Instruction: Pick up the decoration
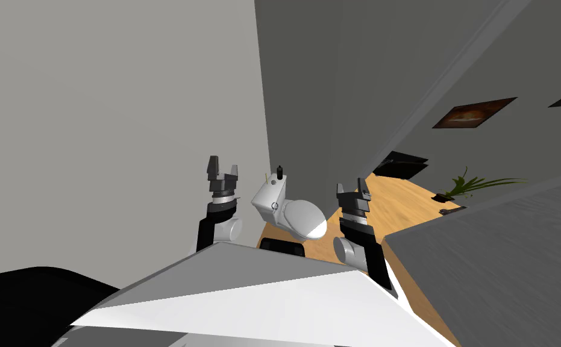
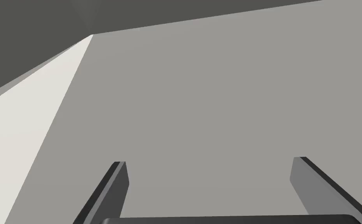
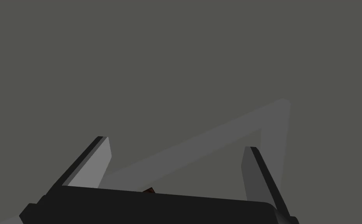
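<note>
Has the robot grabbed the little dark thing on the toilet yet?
Not yet. Done: the robot is facing the toilet. In hand: nothing; the left gripper and right gripper are both open and empty, held up on either side of the toilet. Left to do: reach one gripper to the small dark decoration standing on the tank, shut on it and lift it off.

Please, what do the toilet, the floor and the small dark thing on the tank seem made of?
Toilet: plain smooth white with a soft shading on the lid; perhaps ceramic, not certain. Floor: wood, matt, by its orange-brown grain streaks. Small dark thing: black, bottle-shaped; material too small to tell.
</note>
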Robot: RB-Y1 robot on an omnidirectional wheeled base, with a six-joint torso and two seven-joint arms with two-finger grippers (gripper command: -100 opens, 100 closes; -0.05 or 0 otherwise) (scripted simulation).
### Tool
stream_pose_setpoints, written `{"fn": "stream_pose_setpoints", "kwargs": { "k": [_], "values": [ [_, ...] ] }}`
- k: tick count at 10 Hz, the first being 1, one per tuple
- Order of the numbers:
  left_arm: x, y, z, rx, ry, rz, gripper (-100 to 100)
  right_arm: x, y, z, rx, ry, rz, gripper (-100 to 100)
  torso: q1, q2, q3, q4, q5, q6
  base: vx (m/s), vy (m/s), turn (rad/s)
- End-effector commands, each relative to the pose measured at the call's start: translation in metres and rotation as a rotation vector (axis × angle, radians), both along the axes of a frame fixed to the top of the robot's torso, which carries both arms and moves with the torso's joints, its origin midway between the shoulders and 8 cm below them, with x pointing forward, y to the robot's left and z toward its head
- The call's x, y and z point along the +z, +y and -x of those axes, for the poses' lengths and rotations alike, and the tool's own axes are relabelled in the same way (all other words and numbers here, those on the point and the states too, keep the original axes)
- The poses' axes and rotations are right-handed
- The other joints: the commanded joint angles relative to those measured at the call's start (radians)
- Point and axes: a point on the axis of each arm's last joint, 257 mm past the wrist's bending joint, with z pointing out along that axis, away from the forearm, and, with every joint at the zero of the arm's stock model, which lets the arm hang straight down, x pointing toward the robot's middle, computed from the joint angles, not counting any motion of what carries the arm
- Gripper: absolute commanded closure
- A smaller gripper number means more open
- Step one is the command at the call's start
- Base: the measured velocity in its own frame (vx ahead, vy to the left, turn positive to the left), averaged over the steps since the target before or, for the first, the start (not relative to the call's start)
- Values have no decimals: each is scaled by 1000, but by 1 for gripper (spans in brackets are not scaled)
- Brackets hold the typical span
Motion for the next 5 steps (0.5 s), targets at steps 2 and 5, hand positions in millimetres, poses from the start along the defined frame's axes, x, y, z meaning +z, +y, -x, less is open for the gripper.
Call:
{"fn": "stream_pose_setpoints", "kwargs": {
  "k": [2,5],
  "values": [
    [-10,-7,-8,-26,45,-56,-100,0,0,0,0,0,0,0,-1,1,1,0,0,0,-31,-30,2],
    [-33,-12,-25,-49,132,-115,-100,0,0,0,0,0,0,0,-4,4,2,1,-1,0,-65,-68,2]
  ]
}}
